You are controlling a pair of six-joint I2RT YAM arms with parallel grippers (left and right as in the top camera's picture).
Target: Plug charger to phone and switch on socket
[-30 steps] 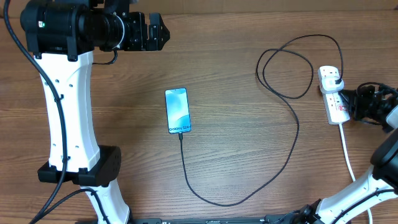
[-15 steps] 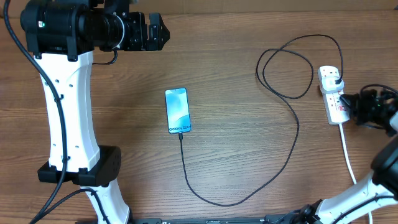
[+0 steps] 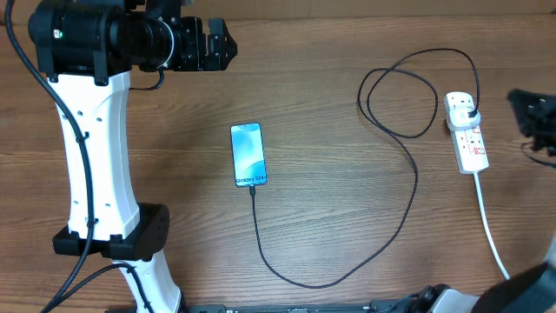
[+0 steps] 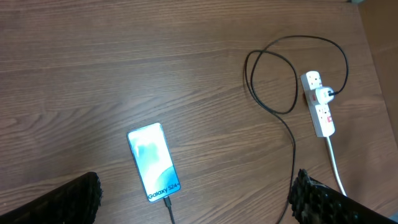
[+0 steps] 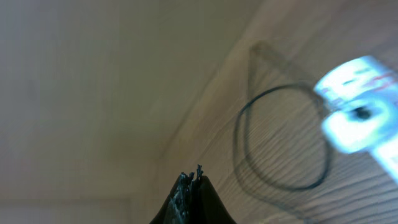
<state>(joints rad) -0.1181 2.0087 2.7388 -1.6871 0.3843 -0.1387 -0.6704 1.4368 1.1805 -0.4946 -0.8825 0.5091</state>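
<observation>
your left gripper [image 3: 216, 45] hangs above the wooden table [image 3: 347, 226] with its jaws released and spread wide, nothing between them. in its wrist view one of its dark fingers [image 4: 65, 202] shows in each bottom corner. the phone [image 4: 153, 163] lies flat on the table below and between those fingers, nearer the left one, with its screen lit and "galaxy" readable near the lower end. the charger cable [image 3: 408, 204] meets the phone's lower edge. from there it sweeps under the jaws' line and out past the right finger, curls into a loop, and ends at the white plug [image 3: 470, 110], which sits in the power strip [image 3: 467, 132].

your right gripper [image 5: 191, 177] has its jaws clenched tip to tip, grasping nothing. its wrist view is badly blurred. even so, you can make out the power strip up and to the right of the closed tips, apart from them, with the cable's loop between. from overhead the strip lies just beside the gripper, not touching it. its white cord [image 3: 488, 222] runs along the table. the red switches are too small for you to tell their position.
</observation>
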